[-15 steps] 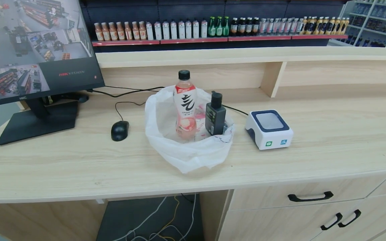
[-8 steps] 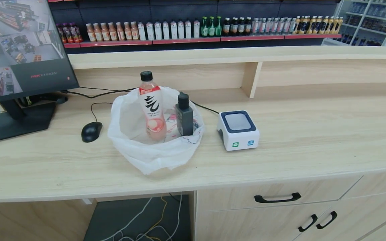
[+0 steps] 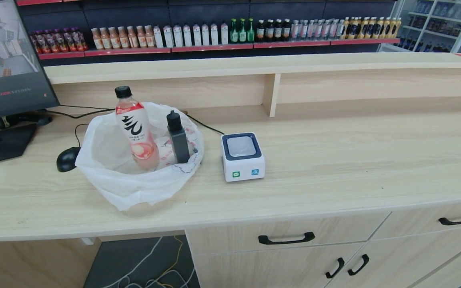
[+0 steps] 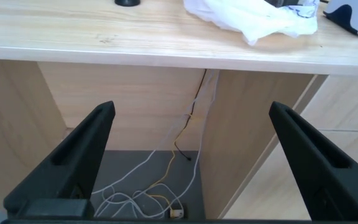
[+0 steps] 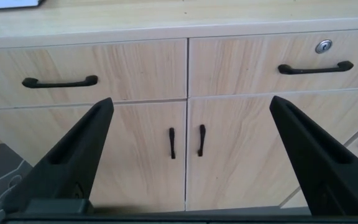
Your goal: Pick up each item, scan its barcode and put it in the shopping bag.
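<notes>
Shopping bag point(image 3: 142, 188) on pale wooden counter point(image 3: 354, 160), shop shelves point(image 3: 214, 46) behind

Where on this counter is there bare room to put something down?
Widest bare counter: right of the scanner. A narrow strip runs along the front edge before the shopping bag. Crowded: mouse and monitor stand left of the bag.

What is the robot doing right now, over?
Left gripper and right gripper open, empty, in front of the countertop. Pink drink bottle and dark pump bottle standing in the shopping bag. Scanner beside bag, apart.
</notes>
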Controlling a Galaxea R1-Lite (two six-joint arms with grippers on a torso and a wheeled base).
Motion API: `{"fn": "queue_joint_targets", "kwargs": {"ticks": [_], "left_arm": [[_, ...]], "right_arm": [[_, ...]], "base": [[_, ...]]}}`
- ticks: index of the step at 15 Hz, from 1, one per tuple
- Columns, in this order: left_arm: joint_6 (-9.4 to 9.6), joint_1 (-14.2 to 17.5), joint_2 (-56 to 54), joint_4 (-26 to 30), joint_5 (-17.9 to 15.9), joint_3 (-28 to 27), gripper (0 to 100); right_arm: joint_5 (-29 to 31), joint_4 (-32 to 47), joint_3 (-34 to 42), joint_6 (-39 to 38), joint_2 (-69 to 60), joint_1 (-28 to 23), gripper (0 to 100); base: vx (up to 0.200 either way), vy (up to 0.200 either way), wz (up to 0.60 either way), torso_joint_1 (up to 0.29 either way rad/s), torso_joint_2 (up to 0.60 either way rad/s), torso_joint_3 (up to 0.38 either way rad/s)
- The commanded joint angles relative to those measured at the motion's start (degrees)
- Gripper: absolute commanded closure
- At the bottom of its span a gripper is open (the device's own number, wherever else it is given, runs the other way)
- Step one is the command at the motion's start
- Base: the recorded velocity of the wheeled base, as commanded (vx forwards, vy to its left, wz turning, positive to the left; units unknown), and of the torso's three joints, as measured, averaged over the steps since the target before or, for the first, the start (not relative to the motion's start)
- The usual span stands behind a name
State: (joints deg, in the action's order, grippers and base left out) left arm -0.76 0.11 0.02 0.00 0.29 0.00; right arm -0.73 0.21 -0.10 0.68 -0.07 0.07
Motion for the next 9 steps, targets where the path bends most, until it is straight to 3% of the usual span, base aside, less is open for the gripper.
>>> {"fn": "queue_joint_targets", "kwargs": {"ticks": [1, 9], "left_arm": [[-0.04, -0.02, -0.02, 0.0, 0.06, 0.0, 0], [0.05, -0.02, -0.02, 0.0, 0.06, 0.0, 0]], "right_arm": [[-0.06, -0.03, 0.01, 0.02, 0.07, -0.07, 0], [-0.06, -0.12, 0.01, -0.07, 0.07, -0.07, 0]], "base": [[0.0, 0.0, 0.0, 0.0, 0.0, 0.0], [0.0, 0.0, 0.0, 0.0, 0.0, 0.0]]}}
